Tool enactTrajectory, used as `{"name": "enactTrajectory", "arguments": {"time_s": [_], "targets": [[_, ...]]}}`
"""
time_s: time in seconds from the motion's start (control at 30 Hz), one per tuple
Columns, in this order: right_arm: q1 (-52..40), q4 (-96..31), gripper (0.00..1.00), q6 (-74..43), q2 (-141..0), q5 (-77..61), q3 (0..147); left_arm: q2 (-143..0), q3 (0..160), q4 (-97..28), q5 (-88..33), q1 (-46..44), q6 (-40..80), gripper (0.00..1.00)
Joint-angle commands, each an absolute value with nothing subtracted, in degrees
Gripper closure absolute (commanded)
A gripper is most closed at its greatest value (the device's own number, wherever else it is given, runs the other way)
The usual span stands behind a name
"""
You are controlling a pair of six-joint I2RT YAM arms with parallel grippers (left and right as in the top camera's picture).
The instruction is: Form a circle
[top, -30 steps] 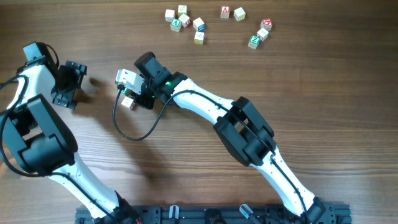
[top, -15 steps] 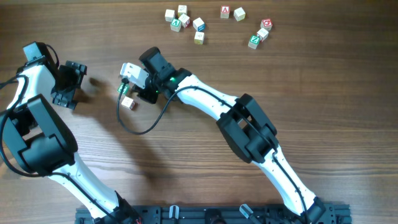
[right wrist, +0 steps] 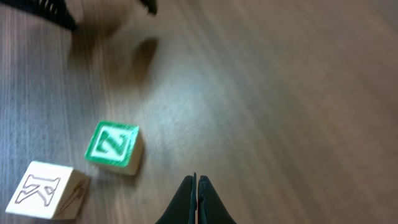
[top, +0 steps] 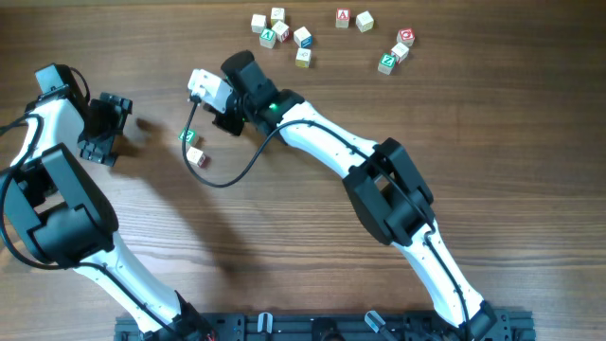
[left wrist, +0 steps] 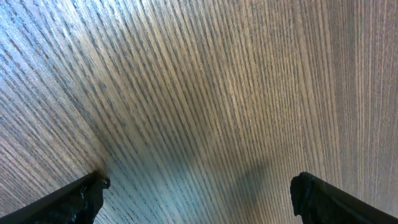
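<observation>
Right, starting nearest the base, your two arms are reaching out over the wooden worktop (top: 492, 142). A black cable (top: 220, 182) is looping across the wood just this side of the cubes.

Moving outward, the circle (top: 192, 146) is sitting left of centre, between your two end effectors. You are only getting two cubes of it in these views. The pale K cube (right wrist: 48, 190) is lying nearer the base. The green Z cube (right wrist: 114, 146) is lying just beyond it. The two are sitting just beside each other, and I cannot tell whether their corners are touching.

Off to the left at about the same depth, your left end effector (top: 99, 133) is hanging over bare wood. Its fingers are standing wide apart, and its wrist camera is showing only wood grain between them.

A little farther out, your right end effector (right wrist: 196, 186) is hovering just beyond and to the right of the green Z cube, clear of it. Its two fingers are pressed together tip to tip.

Farthest away, the loose scatter of lettered cubes (top: 302, 36) is lying along the far side in two bunches. One bunch is sitting beyond the right end effector and the other is sitting farther right, both well apart from the circle.
</observation>
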State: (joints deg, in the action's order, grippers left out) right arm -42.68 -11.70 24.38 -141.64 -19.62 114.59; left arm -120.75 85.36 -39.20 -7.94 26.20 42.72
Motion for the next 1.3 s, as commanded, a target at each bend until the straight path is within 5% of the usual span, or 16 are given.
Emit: {"name": "enactTrajectory", "arguments": {"time_s": [0.0,1.27], "targets": [[-40.5,-11.4,0.96,25.5,-139.3,-18.8,116.3,-121.5,85.3,-39.4,-6.9,26.2,42.4,0.00],[-38.4,-17.6,0.96,18.6,-146.8,-32.8,115.0,-121.5,85.3,-39.4,-6.9,26.2,42.4,0.00]]}}
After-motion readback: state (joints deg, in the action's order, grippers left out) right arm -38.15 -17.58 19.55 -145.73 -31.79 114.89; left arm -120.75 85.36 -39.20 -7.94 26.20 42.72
